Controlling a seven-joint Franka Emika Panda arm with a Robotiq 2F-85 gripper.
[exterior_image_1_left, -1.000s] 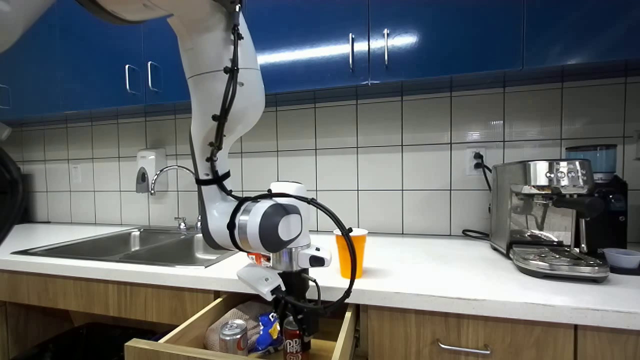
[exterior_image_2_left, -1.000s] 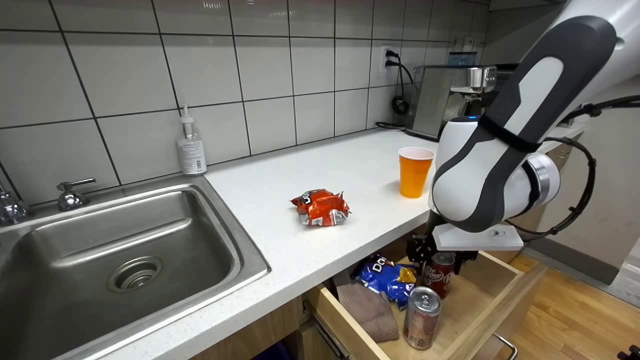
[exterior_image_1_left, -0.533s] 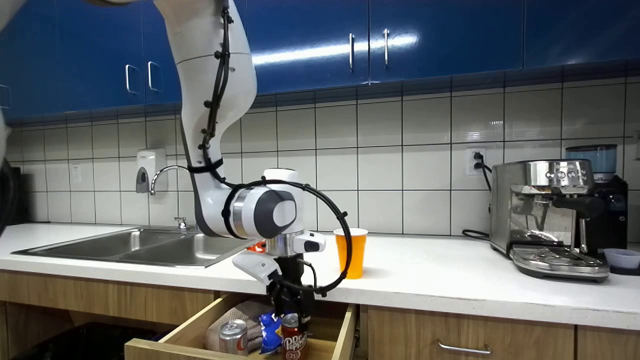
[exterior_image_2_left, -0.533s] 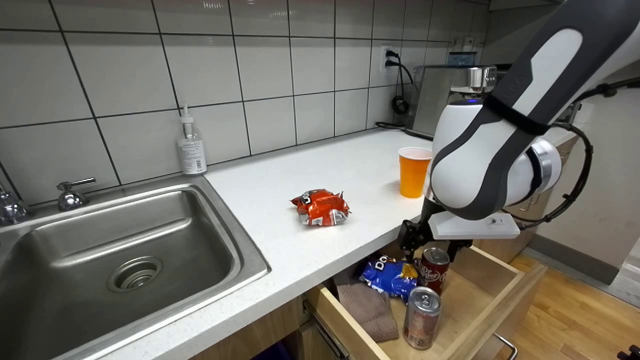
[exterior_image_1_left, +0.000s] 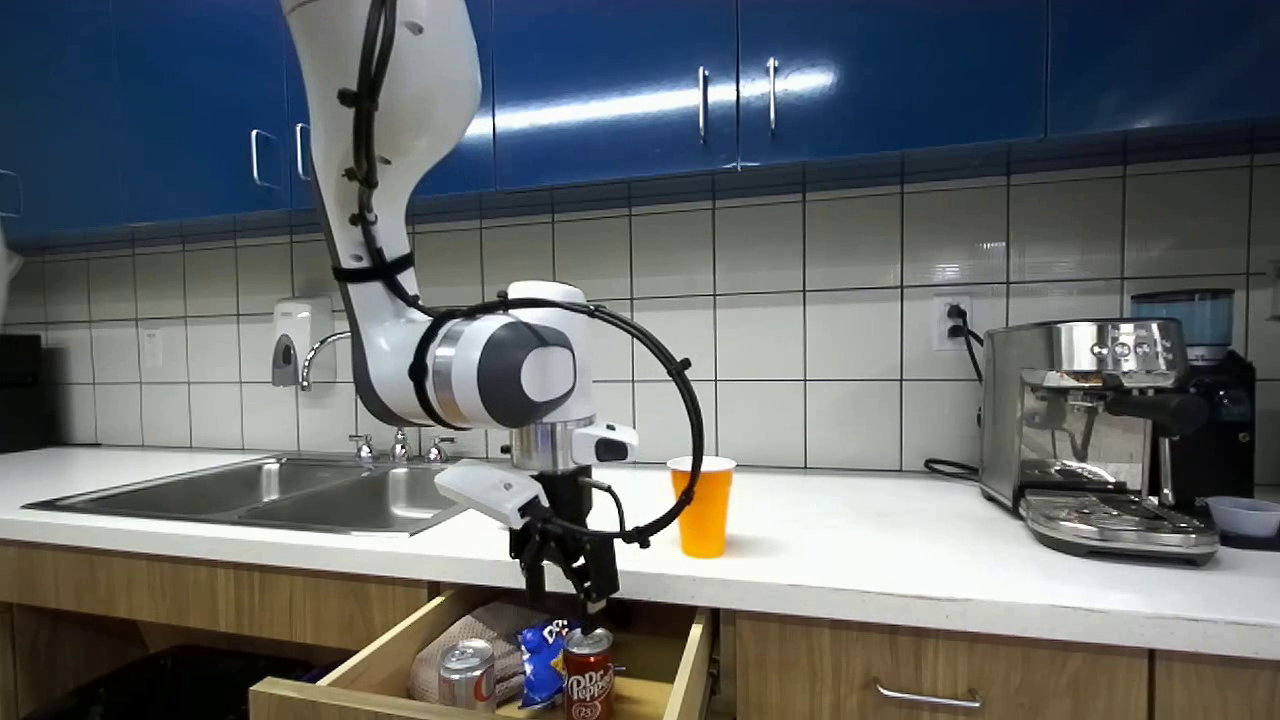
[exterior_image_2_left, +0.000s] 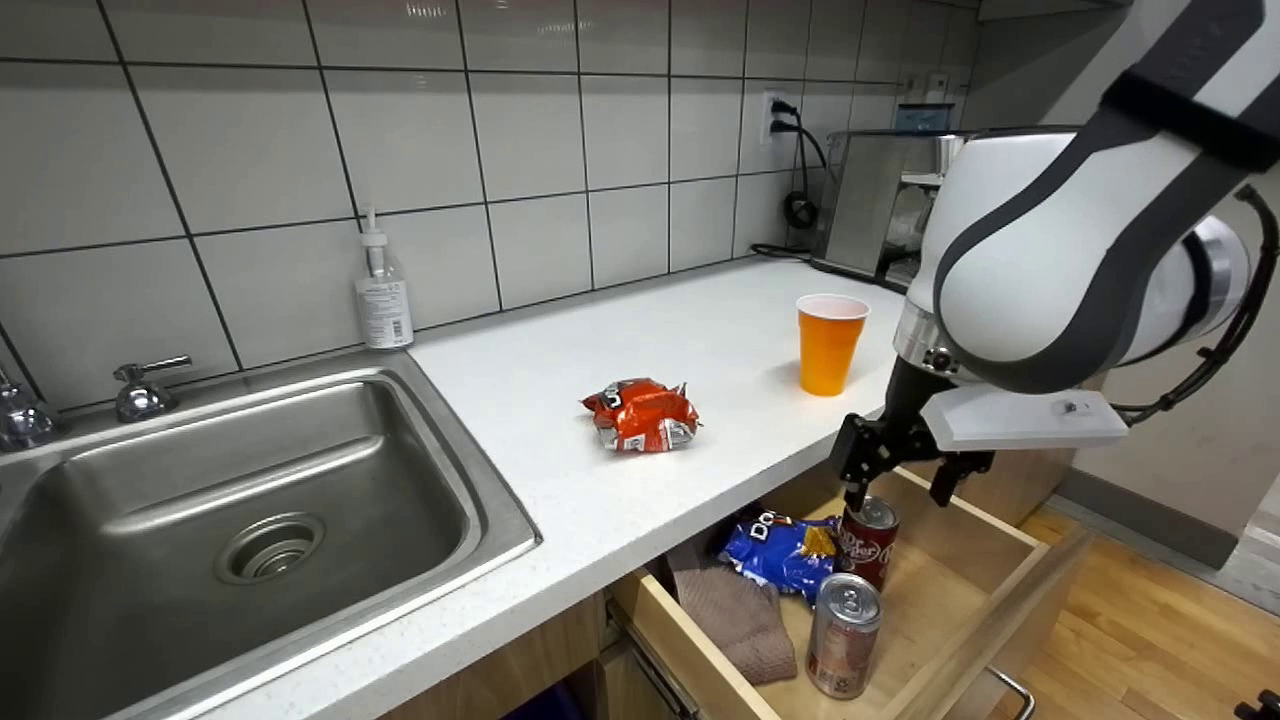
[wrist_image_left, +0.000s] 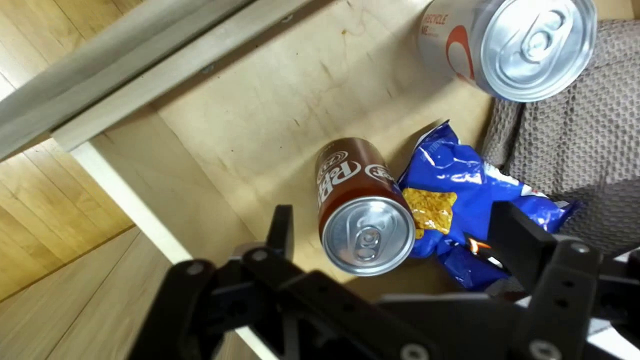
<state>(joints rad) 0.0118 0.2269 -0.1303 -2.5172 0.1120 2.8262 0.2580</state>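
Wide apart, nothing held: that's the gripper (exterior_image_2_left: 898, 498), both fingers spread, and below the tips stands the Dr Pepper can (exterior_image_1_left: 588, 675), upright in the drawer (wrist_image_left: 260, 115), its long axis running up toward the wrist. In an exterior view there's just a little clear air between the can's top and the nearer tip! From the wrist, that top shows between the fingers, closer to the one at that picture's left, while the blue bag (wrist_image_left: 467, 200) crowds the can's opposite flank; touching or just beside, too tight to call. Hidden bits: the can's base slips off the bottom edge where that air shows, and in an exterior view a fingertip (exterior_image_2_left: 856, 493) crosses the rim's outline, so depth is hard to read there. One finger covers part of the bag, and at the wrist view's edges the silver can (wrist_image_left: 510, 47) and the cloth (wrist_image_left: 575, 115) are cut short.
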